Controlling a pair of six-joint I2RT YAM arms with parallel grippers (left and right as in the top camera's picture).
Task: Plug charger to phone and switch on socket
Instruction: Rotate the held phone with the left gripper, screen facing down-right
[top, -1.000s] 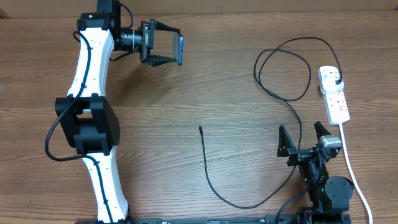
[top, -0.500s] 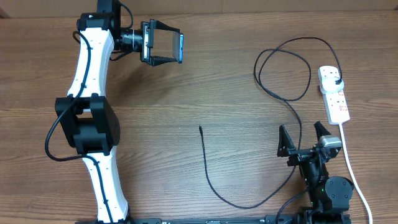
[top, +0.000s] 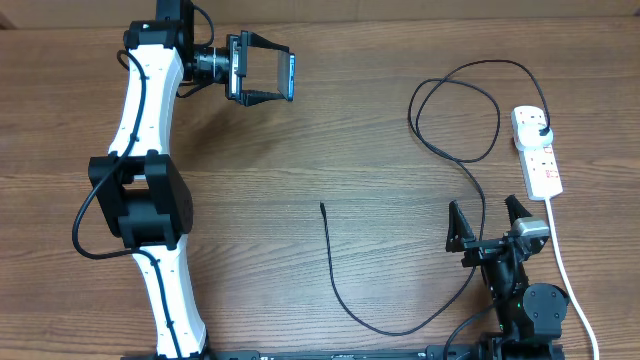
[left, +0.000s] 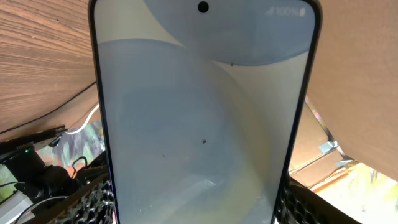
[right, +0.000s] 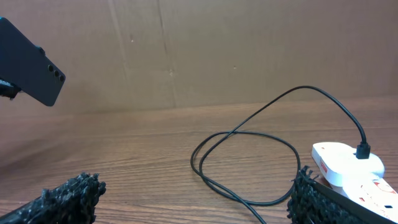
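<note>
The left hand (top: 286, 75) gripped the phone (left: 202, 124) above the counter's (top: 300, 150) far edge. The right hand (top: 482, 206) waited spread and empty near the near-right corner. The charger (top: 335, 285) sat plugged into the socket (top: 540, 160) at the right edge.

White-shelled left arm (top: 150, 90), black joints, looping black cable; right pincer (top: 482, 215) black with rough-textured pads (right: 68, 196).

The left arm (top: 150, 200), white with black joints, stretches away from its base at the near left. Its wrist is turned to the right, and the left gripper (top: 285, 74) is raised in the air with both fingers clamped on the phone (top: 291, 78). The right arm (top: 540, 305) sits folded low over its base at the near right, and the right gripper (top: 487, 222) points away from the base with its two fingers spread wide apart, holding nothing.
</note>
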